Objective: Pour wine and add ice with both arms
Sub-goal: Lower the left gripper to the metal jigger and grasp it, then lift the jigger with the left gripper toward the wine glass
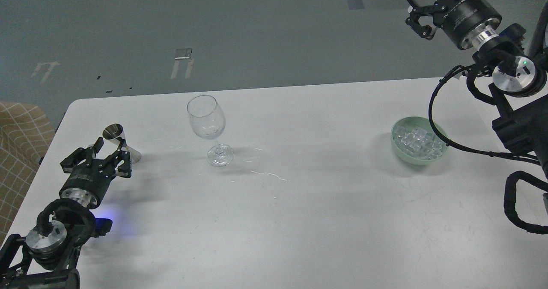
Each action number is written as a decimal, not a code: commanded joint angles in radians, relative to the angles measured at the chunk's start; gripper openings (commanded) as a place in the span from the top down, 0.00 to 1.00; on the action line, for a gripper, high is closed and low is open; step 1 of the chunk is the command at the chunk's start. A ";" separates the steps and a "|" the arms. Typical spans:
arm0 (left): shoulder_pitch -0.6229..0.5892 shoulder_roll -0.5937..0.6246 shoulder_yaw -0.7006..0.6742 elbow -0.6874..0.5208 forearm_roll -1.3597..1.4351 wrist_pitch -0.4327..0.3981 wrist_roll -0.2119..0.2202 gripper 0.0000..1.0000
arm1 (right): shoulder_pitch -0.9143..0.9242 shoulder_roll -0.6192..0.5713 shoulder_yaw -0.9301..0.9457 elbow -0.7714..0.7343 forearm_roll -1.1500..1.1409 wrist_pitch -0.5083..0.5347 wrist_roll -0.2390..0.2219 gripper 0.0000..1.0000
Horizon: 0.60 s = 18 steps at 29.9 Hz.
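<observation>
An empty clear wine glass (206, 124) stands upright on the white table (299, 212), left of the middle. A steel jigger (121, 143) stands to its left. My left gripper (107, 150) is open, its fingers reaching up to the jigger's lower half, one on each side; contact cannot be told. A pale green bowl (417, 158) at the right holds several clear ice cubes (417, 141). My right gripper (417, 13) is open and empty, raised high beyond the table's far edge, well above the bowl.
Thin spill streaks (269, 175) lie on the table just right of the glass's foot. A tan checked seat (21, 139) stands off the table's left edge. My right arm's black cable loop (432, 117) hangs over the bowl's right side.
</observation>
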 commanded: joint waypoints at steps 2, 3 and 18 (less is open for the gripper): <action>-0.014 -0.003 0.000 0.043 0.004 -0.007 0.001 0.47 | 0.000 -0.006 0.000 0.000 0.000 0.000 0.000 0.00; -0.014 -0.004 0.000 0.047 0.004 -0.008 0.001 0.47 | 0.000 -0.006 -0.002 0.000 0.000 0.000 0.000 0.00; -0.103 -0.014 0.024 0.196 0.004 -0.027 0.008 0.47 | 0.000 -0.012 -0.002 0.000 -0.002 0.000 0.000 0.00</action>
